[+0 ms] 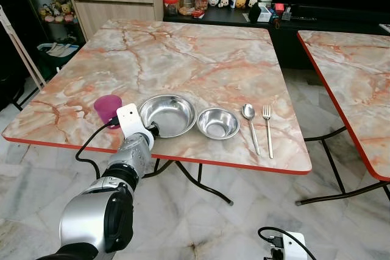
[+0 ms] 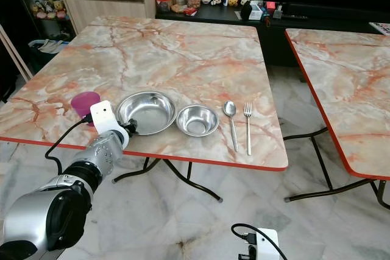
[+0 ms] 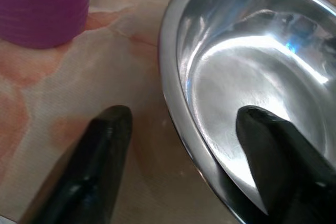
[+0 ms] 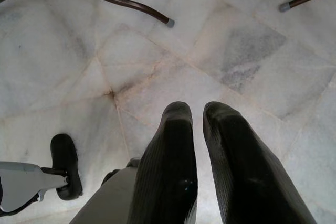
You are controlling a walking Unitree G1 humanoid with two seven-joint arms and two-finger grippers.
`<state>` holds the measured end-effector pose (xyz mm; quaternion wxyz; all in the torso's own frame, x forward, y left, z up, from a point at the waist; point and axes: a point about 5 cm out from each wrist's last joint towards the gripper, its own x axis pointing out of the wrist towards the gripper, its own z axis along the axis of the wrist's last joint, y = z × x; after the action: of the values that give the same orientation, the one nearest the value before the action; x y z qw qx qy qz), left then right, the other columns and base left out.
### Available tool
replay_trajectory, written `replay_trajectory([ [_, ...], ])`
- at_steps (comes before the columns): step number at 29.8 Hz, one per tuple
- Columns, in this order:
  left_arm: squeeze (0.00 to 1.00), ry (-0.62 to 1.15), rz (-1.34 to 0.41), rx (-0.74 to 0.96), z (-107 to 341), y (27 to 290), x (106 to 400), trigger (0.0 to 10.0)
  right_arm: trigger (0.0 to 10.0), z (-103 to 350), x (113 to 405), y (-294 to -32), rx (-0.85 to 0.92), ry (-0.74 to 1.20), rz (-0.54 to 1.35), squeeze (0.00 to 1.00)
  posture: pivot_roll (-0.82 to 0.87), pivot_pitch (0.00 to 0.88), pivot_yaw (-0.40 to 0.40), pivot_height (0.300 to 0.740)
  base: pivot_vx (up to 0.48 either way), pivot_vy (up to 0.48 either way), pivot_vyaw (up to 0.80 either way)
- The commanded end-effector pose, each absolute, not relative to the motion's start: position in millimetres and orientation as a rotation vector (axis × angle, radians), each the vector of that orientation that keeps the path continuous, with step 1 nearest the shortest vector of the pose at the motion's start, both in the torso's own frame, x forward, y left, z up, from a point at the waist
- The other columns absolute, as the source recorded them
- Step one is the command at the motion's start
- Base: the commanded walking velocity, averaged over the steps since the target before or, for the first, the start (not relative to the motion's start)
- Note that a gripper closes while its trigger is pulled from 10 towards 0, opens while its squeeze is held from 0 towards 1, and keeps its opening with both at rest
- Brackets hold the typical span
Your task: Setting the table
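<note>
On the marble surface [image 1: 201,59] we count two steel bowls, large [image 1: 167,114] and small [image 1: 218,122], one spoon [image 1: 249,125], one fork [image 1: 267,127], one purple cup [image 1: 107,109], all near its front edge. Our left end effector [image 3: 178,145] straddles the large bowl's rim, fingers apart. Our right end effector [image 4: 199,145] hangs over the floor, fingers nearly together, holding nothing.

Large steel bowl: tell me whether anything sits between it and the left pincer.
Nothing does. The left pincer is already at the large steel bowl, open, with one finger inside the bowl and the other finger outside on the table, straddling the near rim. The purple cup stands off to the side, apart.
</note>
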<state>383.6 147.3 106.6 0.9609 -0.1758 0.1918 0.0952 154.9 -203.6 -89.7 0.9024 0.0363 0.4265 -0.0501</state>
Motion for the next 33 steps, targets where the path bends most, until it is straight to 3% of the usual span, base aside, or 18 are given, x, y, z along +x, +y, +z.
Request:
replay_trajectory([
  [1,0.00,0.401,0.206,-0.367,106,148,384,0.0,10.0,-88,158,-205,0.067,0.869,-0.101,0.00,-0.08,0.000,-0.061,0.740,0.000,0.000,0.00],
  [21,0.00,0.433,0.156,-0.289,111,151,387,0.0,10.0,-87,166,-191,0.096,0.864,-0.092,0.00,-0.06,0.000,-0.023,0.740,0.000,0.000,0.00],
  [33,0.00,0.418,0.190,-0.331,111,157,386,0.0,10.0,-86,171,-187,0.105,0.862,-0.090,0.00,-0.05,0.000,-0.024,0.740,0.000,0.000,0.00],
])
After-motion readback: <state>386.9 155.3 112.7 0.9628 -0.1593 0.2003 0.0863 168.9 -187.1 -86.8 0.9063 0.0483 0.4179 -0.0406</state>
